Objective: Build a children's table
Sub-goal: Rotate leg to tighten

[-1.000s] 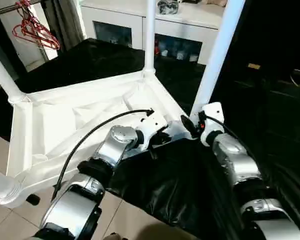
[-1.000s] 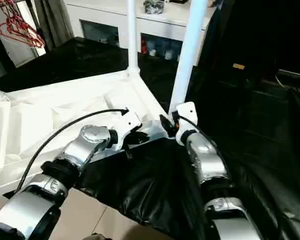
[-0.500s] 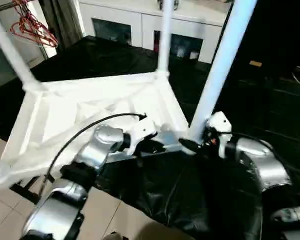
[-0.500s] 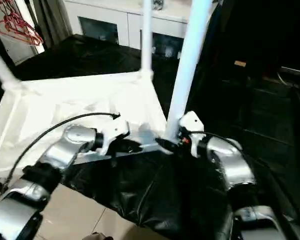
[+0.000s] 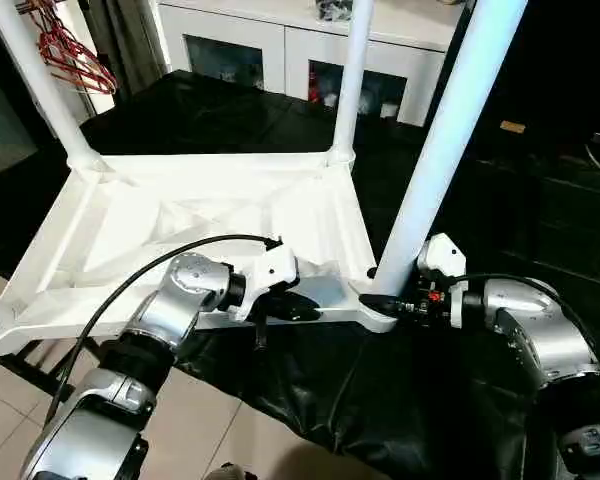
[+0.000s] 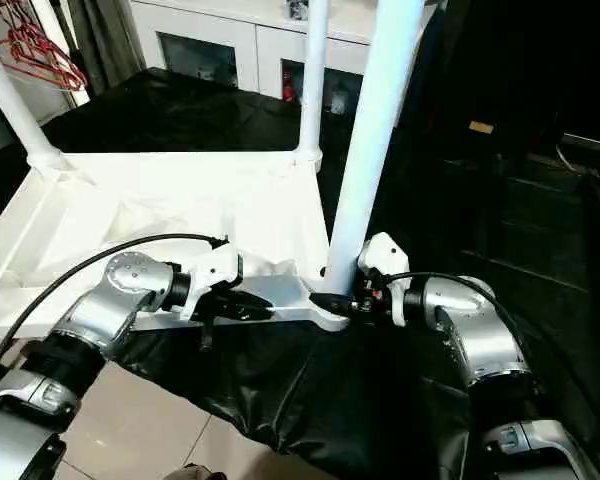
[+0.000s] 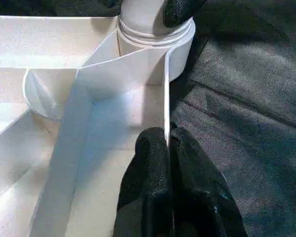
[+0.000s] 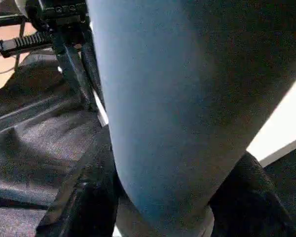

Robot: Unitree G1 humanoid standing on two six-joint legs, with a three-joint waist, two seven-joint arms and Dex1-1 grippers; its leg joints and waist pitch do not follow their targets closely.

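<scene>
Two end effectors work one corner of the children's table, which lies upside down on a black sheet draped over a low platform, its near edge overhanging the tiled floor; three legs are seen standing in the corner sockets, with the white end of what may be a fourth at the near left corner. Left end effector: fingers pinched shut on the thin near rim of the top, a little way from the near right corner; judged to be steadying the top, so the pinch should stay firm and level to keep the top from sliding on the slick sheet. Right end effector: black fingers on either side of the base of the near right leg, just above its socket collar, apparently closed around the tube; the step in hand is judged to be seating this leg, best done by pressing straight along the tube rather than sideways. All parts are plain white plastic; the ribbed underside faces up; the legs are smooth tubes flaring at the socket.
</scene>
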